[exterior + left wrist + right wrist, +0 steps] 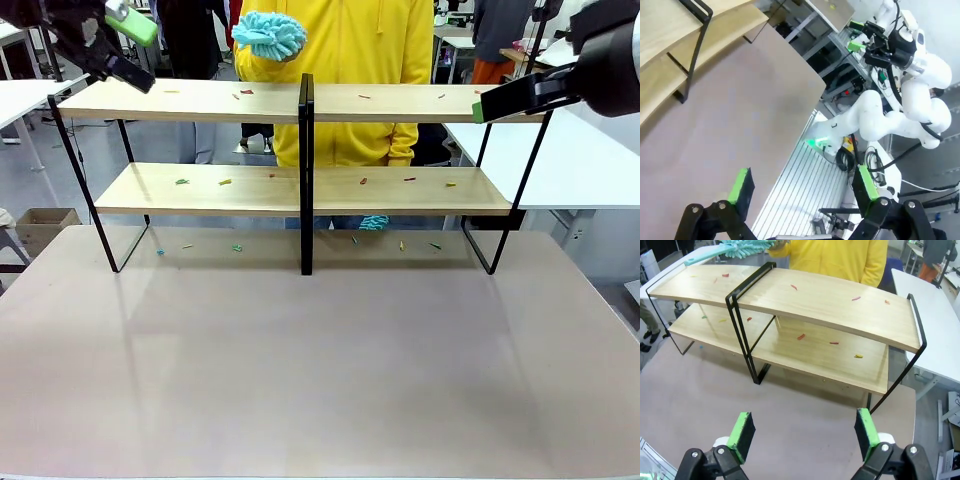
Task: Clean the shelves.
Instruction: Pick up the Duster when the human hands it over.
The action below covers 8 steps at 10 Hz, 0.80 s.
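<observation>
Shelves sit dead centre of the front view, on the far half of the beige table, with both boards level. Coloured scraps are strewn along the lower board, and there are a few more on the top board and on the table under the frame. By my read the cleaning has hardly begun, if at all.

The person in the yellow top stands behind the rack at 12 o'clock and holds a teal duster above the top board, just to the 11 o'clock side of the central upright. I can't tell whether the duster touches the wood. In the right wrist view it hangs over the far end of that board.

The left gripper is up at 10 o'clock in the front view, by the left end of the top board. Its jaws are spread wide with nothing between the pads. The right gripper is at 2 o'clock, near the right end of the top board, also spread and empty. Its camera looks down on the rack from above and to the side.

Step in hand, as I judge it: the person has a duster, and your grippers wait at either end.

Next move likely calls for one of two things:
- Take the duster at a handover.
- Steady the frame ends while the person sweeps.

Either way, close in slowly. The frame is thin and could tip or slide if you nudge it.
</observation>
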Available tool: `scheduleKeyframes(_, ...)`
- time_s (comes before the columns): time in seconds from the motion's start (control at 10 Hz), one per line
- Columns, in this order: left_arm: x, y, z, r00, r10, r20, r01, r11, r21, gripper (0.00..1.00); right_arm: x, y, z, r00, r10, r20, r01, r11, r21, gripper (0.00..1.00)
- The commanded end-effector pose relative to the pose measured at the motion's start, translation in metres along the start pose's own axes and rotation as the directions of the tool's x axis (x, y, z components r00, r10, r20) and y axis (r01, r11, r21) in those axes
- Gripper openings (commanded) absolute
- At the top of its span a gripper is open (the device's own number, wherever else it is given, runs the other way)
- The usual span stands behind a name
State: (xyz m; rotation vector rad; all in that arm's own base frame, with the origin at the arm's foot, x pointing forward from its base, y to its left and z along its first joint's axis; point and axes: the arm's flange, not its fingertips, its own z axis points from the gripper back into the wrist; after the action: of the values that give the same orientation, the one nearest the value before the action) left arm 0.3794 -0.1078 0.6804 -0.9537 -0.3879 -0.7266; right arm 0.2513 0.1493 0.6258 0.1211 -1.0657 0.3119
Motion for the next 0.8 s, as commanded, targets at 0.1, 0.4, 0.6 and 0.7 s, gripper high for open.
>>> scheduleKeyframes(0.1,0.093,0.044,0.013,0.91,0.414,0.025,-0.414,0.91,-0.015,1.0,0.001,-0.002,0.001,1.0,0.003,0.001,-0.003,1.0,0.001,1.0)
scheduleKeyframes(0.4,0.118,0.073,0.001,0.834,0.534,0.14,-0.53,0.845,-0.064,1.0,0.001,-0.002,0.001,1.0,0.003,0.001,-0.003,1.0,0.001,1.0)
scheduleKeyframes(0.6,0.077,0.066,0.006,0.915,0.402,0.037,-0.403,0.915,0.02,1.0,0.001,-0.002,0.001,1.0,0.003,0.001,-0.003,1.0,0.001,1.0)
scheduleKeyframes(0.7,0.077,0.066,0.006,0.915,0.402,0.037,-0.403,0.915,0.02,1.0,0.001,-0.002,0.001,1.0,0.003,0.001,-0.003,1.0,0.001,1.0)
